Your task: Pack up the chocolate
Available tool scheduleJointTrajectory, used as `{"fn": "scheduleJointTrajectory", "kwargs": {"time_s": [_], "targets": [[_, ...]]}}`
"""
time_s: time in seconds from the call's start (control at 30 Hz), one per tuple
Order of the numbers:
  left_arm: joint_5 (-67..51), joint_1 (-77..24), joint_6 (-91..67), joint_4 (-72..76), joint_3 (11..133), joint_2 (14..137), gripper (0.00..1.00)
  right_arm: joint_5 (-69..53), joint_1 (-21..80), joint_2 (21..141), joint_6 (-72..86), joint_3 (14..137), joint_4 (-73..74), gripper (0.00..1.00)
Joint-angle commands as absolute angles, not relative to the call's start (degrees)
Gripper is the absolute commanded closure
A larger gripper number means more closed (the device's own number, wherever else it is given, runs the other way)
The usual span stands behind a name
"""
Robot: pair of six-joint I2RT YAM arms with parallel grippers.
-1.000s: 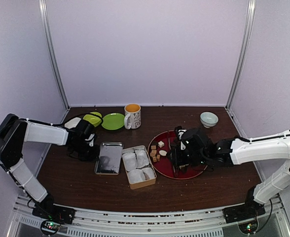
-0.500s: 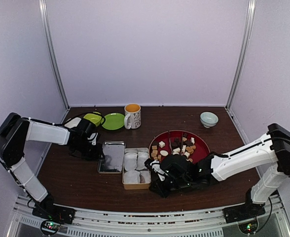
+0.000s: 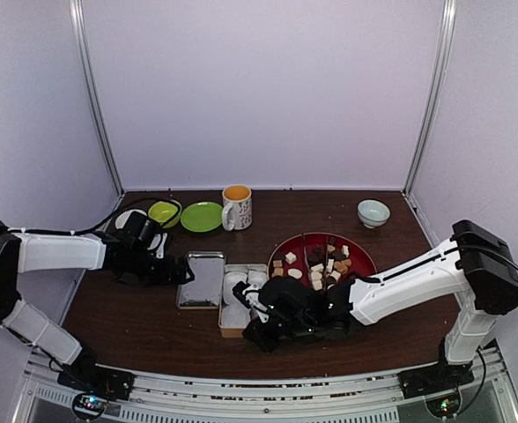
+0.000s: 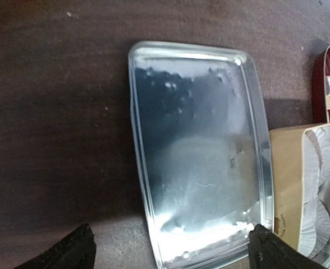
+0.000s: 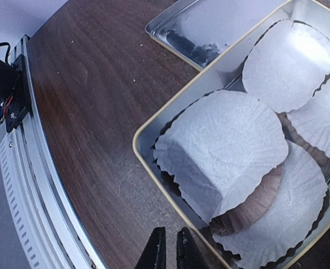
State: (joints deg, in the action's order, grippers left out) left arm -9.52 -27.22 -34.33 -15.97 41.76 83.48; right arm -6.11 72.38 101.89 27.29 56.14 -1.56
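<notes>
The chocolate (image 3: 325, 264) lies as several small brown, tan and white pieces on a red plate (image 3: 363, 269). Left of the plate stands a tin box (image 3: 226, 328) (image 5: 146, 141) lined with white crinkled paper liners (image 5: 221, 145); no piece shows in it. My right gripper (image 3: 252, 333) (image 5: 170, 231) hangs shut over the bare table just outside the box's near side, with nothing visible between its tips. My left gripper (image 3: 181, 271) (image 4: 170, 232) is wide open, its fingertips (image 4: 78, 246) straddling the near end of the silver lid (image 4: 198, 145) (image 3: 200, 280).
The lid lies flat against the box's left side (image 4: 285, 179). At the back stand a mug (image 3: 237, 207), a green plate (image 3: 202, 217), a green bowl (image 3: 165, 211) and a pale bowl (image 3: 373, 212). The metal rail (image 5: 36, 185) runs along the table's front edge.
My right gripper has left the red plate, swung left to the box's near side and shut. My left gripper has opened at the lid.
</notes>
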Motion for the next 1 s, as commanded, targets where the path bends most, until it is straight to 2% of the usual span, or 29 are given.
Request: {"fn": "scheduleJointTrajectory", "kwargs": {"time_s": [0.0,0.47,0.77,0.97], "targets": [[-0.83,-27.34,-31.92,-15.52,40.05,76.14,0.02,-1.56,72.14,104.38,26.19,59.14,-2.22,0.92],[14.59,-27.22,-26.62,-11.33,34.41,59.06,0.02,-0.96,68.46,104.64,25.76,62.95,-1.97,0.88],[17.49,-26.98,-17.20,-2.91,30.72,50.30,0.02,6.60,66.92,90.83,25.27,56.95,-4.07,0.88],[14.44,-27.08,-5.89,3.85,26.34,44.48,0.02,18.46,64.99,81.68,26.02,53.23,0.15,0.89]]}}
